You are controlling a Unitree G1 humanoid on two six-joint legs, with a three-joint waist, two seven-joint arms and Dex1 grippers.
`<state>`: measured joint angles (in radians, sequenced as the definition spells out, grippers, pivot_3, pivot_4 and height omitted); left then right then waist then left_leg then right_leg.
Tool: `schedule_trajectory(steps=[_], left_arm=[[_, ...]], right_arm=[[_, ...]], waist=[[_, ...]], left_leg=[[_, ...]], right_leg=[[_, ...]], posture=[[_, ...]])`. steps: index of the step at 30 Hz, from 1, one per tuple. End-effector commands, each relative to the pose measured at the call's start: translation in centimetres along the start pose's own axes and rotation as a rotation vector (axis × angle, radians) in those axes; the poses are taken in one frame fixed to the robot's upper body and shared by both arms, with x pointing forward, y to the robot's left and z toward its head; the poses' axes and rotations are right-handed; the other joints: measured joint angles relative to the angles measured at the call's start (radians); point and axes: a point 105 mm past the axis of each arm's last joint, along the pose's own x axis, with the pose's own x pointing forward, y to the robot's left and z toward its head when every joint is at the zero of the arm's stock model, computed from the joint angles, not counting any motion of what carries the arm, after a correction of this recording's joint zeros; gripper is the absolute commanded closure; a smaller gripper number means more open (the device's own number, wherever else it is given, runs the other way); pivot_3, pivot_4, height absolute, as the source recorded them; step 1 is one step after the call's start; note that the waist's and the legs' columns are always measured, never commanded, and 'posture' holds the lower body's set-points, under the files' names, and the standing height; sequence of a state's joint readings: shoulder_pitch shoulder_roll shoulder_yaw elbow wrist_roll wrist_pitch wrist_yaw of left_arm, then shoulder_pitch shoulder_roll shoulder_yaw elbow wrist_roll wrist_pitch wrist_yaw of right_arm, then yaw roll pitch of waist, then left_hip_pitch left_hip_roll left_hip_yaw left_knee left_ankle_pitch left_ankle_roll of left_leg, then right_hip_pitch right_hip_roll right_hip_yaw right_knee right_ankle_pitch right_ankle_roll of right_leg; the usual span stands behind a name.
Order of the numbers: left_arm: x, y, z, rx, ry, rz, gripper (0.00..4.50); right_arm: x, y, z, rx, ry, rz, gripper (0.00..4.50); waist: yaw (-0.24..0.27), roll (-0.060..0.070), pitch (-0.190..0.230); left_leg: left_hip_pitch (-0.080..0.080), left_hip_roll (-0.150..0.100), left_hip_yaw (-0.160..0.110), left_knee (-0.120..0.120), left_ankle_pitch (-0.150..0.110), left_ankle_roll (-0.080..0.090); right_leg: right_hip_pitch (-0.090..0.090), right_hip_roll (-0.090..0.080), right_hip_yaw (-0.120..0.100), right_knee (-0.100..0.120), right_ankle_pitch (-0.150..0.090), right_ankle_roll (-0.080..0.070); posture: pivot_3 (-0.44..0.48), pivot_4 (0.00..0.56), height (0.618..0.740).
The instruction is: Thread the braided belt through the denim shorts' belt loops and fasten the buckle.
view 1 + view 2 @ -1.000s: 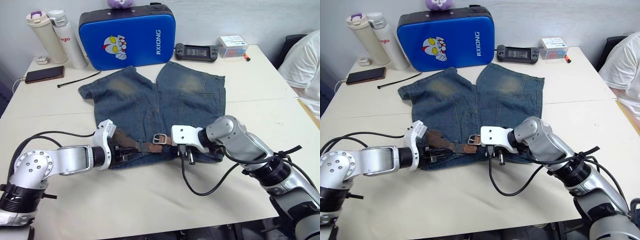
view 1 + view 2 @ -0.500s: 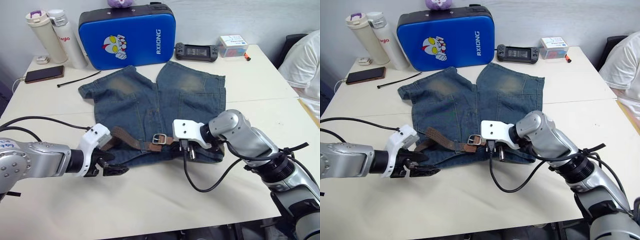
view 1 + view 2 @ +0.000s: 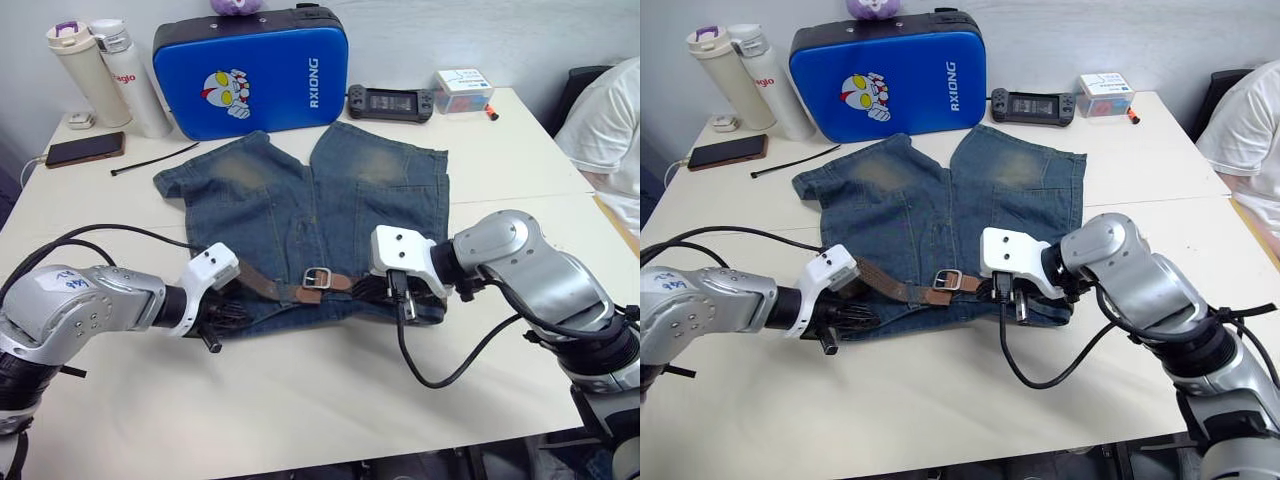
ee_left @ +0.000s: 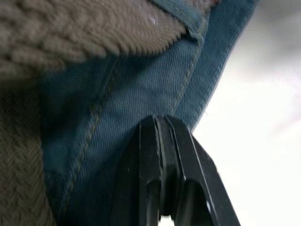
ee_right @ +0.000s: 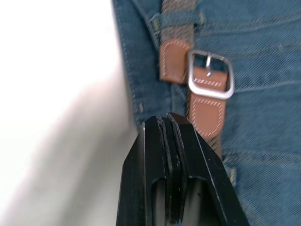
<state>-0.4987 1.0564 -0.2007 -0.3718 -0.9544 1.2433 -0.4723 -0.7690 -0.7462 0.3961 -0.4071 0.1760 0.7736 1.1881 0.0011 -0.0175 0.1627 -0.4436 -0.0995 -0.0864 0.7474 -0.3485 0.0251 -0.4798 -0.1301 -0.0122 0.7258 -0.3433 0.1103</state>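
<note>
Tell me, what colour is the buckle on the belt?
Silver. The buckle shows best in the right wrist view.

1. An office or lab workroom: a plain white table [image 3: 300, 400] against a bare wall.
2. Personal clutter lines the table: two thermos bottles [image 3: 105, 75], a phone [image 3: 85, 149], a handheld game console [image 3: 391, 102].

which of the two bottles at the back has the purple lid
The cream-coloured bottle farthest to the robot's left has the purple lid. The white bottle beside it, nearer the blue case, has a silver cap and red lettering.
</note>
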Motion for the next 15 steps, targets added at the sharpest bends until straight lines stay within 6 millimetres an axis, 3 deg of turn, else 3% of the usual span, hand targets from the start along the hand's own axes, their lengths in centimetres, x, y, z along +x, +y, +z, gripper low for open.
schedule_trajectory(steps=[1,5,6,7,10,15], left_arm=[[0.7,0.2,0.2,0.018,-0.009,-0.001,4.48],[1.5,0.3,0.4,0.005,-0.028,-0.002,4.48],[1.6,0.2,0.4,0.003,-0.029,-0.005,4.50],[1.6,0.2,0.4,0.001,-0.029,-0.006,4.50],[1.7,0.2,0.4,-0.002,-0.030,-0.005,4.50],[1.6,0.2,0.3,-0.008,-0.028,0.001,4.50]], right_arm=[[1.4,0.1,0.8,-0.112,-0.026,-0.034,4.50],[3.4,-0.1,0.8,-0.194,-0.056,-0.089,4.50],[3.6,0.2,0.6,-0.212,-0.050,-0.083,3.85],[3.9,0.3,0.2,-0.255,-0.036,-0.094,3.64],[4.5,0.8,-0.6,-0.315,-0.018,-0.085,2.25],[5.2,1.2,-0.7,-0.296,-0.034,-0.060,2.25]], waist=[[0.000,0.000,0.000],[0.013,0.000,0.000],[0.019,0.000,0.000],[0.024,0.000,0.000],[0.026,0.000,0.000],[0.022,0.000,0.000]], left_leg=[[0.000,0.000,0.000,0.000,0.000,0.000],[0.001,-0.002,-0.001,0.001,0.000,0.000],[0.001,-0.002,-0.001,0.002,0.000,0.000],[0.001,-0.003,-0.002,0.002,0.000,0.001],[0.001,-0.006,-0.005,0.004,0.001,0.001],[0.001,-0.007,-0.006,0.004,0.001,0.002]], right_leg=[[0.000,0.000,0.000,0.000,0.000,0.000],[0.001,-0.001,0.000,0.001,0.000,0.000],[0.001,-0.001,0.000,0.002,0.000,0.000],[0.001,-0.002,0.000,0.003,0.000,0.000],[0.003,-0.002,0.000,0.003,0.000,0.000],[0.003,-0.003,0.000,0.005,0.000,0.000]], posture=[[0.000,0.150,0.664],[0.000,0.150,0.664],[0.000,0.150,0.664],[0.000,0.150,0.664],[0.000,0.150,0.664],[0.000,0.150,0.664]])
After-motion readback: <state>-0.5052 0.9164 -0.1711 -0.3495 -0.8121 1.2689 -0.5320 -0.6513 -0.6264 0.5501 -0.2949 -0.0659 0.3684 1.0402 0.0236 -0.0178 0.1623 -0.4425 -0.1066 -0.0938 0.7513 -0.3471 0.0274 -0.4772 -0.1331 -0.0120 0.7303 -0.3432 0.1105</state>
